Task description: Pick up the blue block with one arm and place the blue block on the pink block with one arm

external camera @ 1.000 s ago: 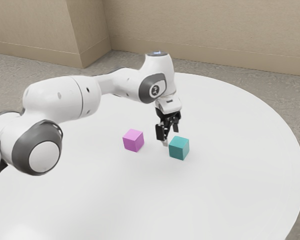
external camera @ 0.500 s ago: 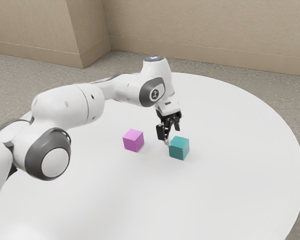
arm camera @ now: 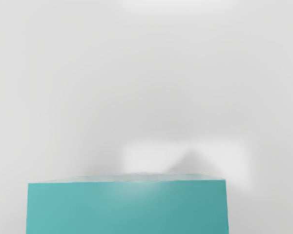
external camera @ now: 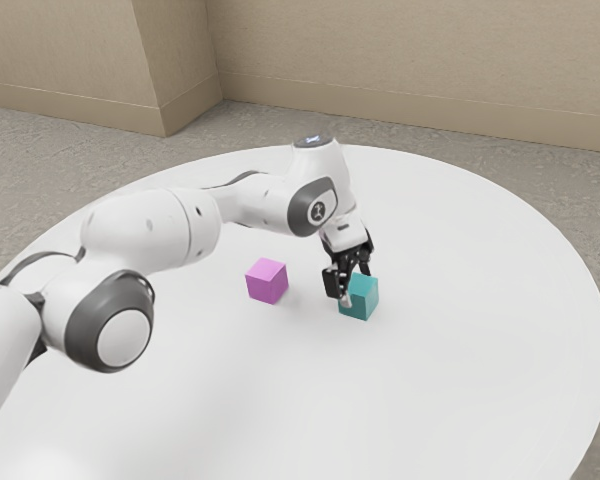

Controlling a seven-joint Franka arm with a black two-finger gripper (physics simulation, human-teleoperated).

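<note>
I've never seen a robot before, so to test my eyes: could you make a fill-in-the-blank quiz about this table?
The round white table carries ___ blocks.
The pink block stands to the exterior view's ___ of the teal block.
The gripper is down at the ___ block.
Missing: two; left; teal.

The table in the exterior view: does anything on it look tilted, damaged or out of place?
Nothing stands out. The blue block and the pink block both sit flat and whole on the white table, apart from each other. The gripper is low at the blue block.
</note>
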